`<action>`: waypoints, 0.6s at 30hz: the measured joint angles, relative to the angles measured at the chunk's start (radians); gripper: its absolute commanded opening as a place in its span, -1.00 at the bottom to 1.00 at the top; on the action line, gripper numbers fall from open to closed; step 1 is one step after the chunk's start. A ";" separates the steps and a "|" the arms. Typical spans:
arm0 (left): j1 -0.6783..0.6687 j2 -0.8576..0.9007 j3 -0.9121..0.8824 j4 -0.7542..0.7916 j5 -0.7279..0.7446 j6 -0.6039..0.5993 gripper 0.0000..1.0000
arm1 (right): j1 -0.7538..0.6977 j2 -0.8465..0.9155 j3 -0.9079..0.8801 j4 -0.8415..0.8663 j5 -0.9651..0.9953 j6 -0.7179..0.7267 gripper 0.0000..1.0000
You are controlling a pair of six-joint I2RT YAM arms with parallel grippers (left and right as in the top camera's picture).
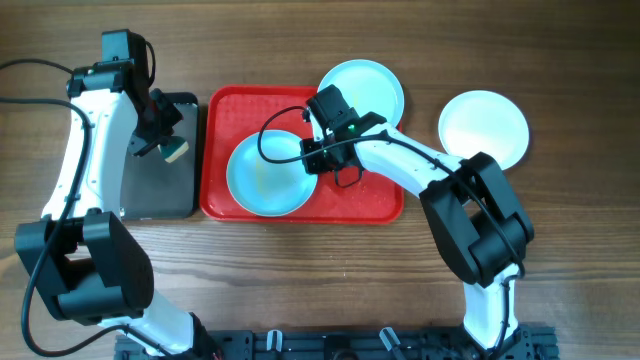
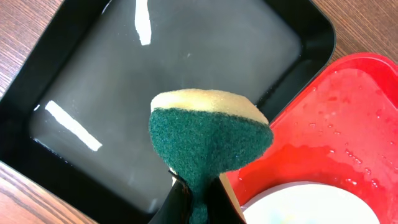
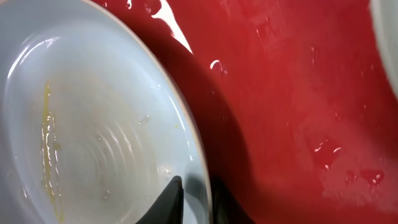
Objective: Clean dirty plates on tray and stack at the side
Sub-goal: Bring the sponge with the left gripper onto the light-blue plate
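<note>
The sponge (image 2: 208,140) is closest to the left wrist camera: a green scouring face with a yellow foam back. The left gripper (image 2: 196,202) has its jaws pressed together on the lower part of it. It hangs above the black tray (image 2: 31,81), which holds shallow water that reflects the lamps. This tray lies near the left edge of the worktop, just beside the red tray (image 1: 370,200).

In the right wrist view, the right gripper (image 3: 198,202) stands with one finger inside the dirty plate (image 3: 93,143) and one outside, so the jaws are closing on its rim. The plate throws a dark shadow on the wet red floor. This view also shows a yellow streak (image 3: 46,143) and a thin film on the plate, which are only faint from overhead.

Only the overhead camera shows all the plates together. The dirty plate (image 1: 268,175) is in the left half of the red tray, in the middle of the worktop. The second plate (image 1: 362,90) overlaps the far right corner of that tray. The third plate (image 1: 484,128), which looks whiter, lies on the wood toward the right edge, apart from the tray. A small green light (image 1: 352,127) is on at the right wrist.
</note>
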 measured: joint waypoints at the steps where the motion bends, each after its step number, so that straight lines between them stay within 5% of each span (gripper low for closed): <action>1: -0.003 0.000 0.000 0.000 0.000 0.000 -0.92 | 0.000 0.000 0.000 -0.010 0.001 0.011 -0.91; 10: -0.128 0.017 0.000 0.005 0.009 0.005 -0.92 | 0.000 0.000 0.002 -0.020 -0.003 0.122 -0.92; 18: -0.295 0.158 0.000 0.034 0.056 0.180 -0.92 | 0.000 0.000 0.002 -0.013 -0.004 0.146 -0.91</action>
